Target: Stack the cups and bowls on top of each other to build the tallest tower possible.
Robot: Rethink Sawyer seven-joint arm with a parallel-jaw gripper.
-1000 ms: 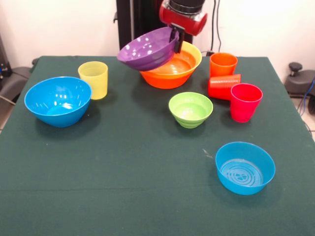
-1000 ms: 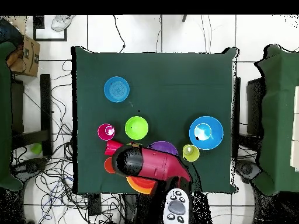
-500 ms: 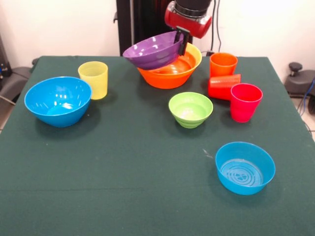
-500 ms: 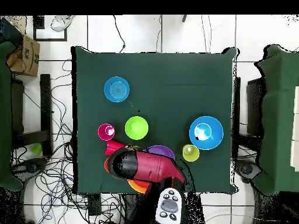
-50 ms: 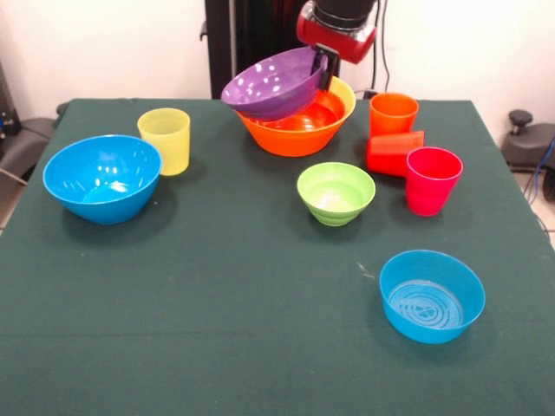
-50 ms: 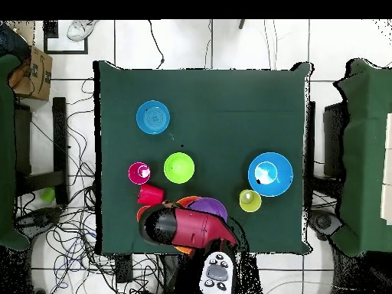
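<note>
From above, the green table carries a blue bowl near its far left, a larger blue bowl at right, and a green bowl between. A pink cup sits just left of the green bowl, a red cup below it. A yellow cup stands beside the purple bowl, which the red arm partly covers.

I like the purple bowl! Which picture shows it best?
The front view: the purple bowl shows whole, tilted, held at its rim by the gripper over the orange bowl. Overhead, the arm hides most of the purple bowl.
</note>
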